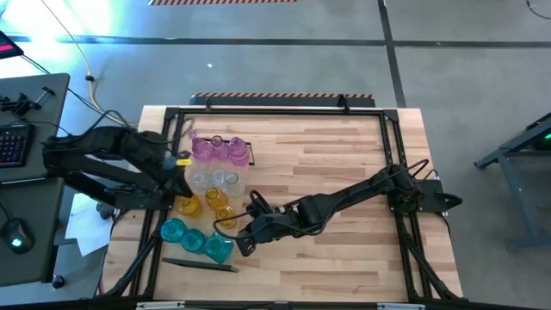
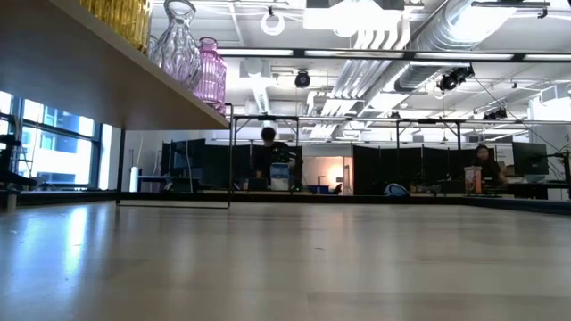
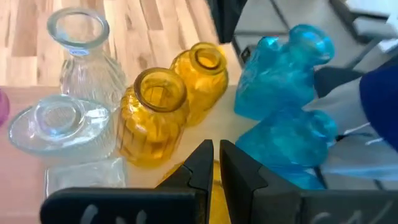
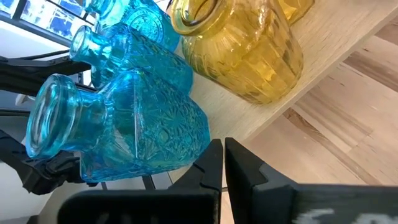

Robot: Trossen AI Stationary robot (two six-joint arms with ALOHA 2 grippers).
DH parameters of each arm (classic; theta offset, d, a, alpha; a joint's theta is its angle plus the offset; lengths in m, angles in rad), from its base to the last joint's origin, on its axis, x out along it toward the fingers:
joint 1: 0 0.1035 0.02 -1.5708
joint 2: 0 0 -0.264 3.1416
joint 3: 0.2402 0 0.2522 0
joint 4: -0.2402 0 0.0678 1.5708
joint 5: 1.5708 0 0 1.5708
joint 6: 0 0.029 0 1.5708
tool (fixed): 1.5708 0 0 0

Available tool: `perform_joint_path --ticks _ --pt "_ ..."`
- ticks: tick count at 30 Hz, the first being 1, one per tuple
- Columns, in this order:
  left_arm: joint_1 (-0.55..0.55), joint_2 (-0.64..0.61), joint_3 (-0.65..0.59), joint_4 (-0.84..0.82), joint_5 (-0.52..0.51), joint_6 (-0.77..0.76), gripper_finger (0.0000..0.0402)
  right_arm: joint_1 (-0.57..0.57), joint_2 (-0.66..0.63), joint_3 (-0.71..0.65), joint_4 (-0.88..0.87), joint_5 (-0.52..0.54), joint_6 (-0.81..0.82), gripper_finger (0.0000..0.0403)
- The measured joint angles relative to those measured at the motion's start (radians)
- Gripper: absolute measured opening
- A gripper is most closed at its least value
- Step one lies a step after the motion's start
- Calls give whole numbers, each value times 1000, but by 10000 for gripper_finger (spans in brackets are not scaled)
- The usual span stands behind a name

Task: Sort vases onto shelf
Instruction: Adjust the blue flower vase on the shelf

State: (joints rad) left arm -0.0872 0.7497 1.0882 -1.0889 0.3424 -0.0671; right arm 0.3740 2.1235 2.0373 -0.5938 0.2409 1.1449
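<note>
Several glass vases stand upright on the light-wood shelf (image 3: 227, 127) at the table's left: pink ones (image 1: 215, 148) farthest back, clear ones (image 1: 217, 181), yellow ones (image 1: 219, 205), and teal ones (image 1: 194, 237) nearest. My left gripper (image 1: 181, 182) hangs shut above the shelf's left side, over a yellow vase (image 3: 214, 193) that shows just under its fingers; two more yellow vases (image 3: 152, 112) stand ahead of it. My right gripper (image 1: 245, 243) is shut, with its tips beside the nearest teal vase (image 4: 143, 124). The low view shows the shelf (image 2: 107, 80) from below and neither gripper. My right gripper's shut fingertips (image 4: 211, 155) stand level by the lower side wall (image 4: 196, 140) of the nearest teal vase, coming from the table's right. I cannot tell whether they touch it. The vase stands upright on the shelf.
A thin dark bar (image 1: 200, 265) lies on the table near the front edge, before the teal vases. A dark metal frame (image 1: 275, 110) runs around the tabletop. Bare butcher-block surface (image 1: 327, 164) spreads to the right of the shelf. A desk with a keyboard (image 1: 13, 142) stands left of the table.
</note>
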Motion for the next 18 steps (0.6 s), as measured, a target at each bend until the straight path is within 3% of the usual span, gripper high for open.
perform_joint_path --ticks 7,18 --pt "0 93 0 49 -37 76 21 0 0 0 0 2 0 0" --pt "0 106 0 122 -89 98 21 4 0 0 8 3 1 0"
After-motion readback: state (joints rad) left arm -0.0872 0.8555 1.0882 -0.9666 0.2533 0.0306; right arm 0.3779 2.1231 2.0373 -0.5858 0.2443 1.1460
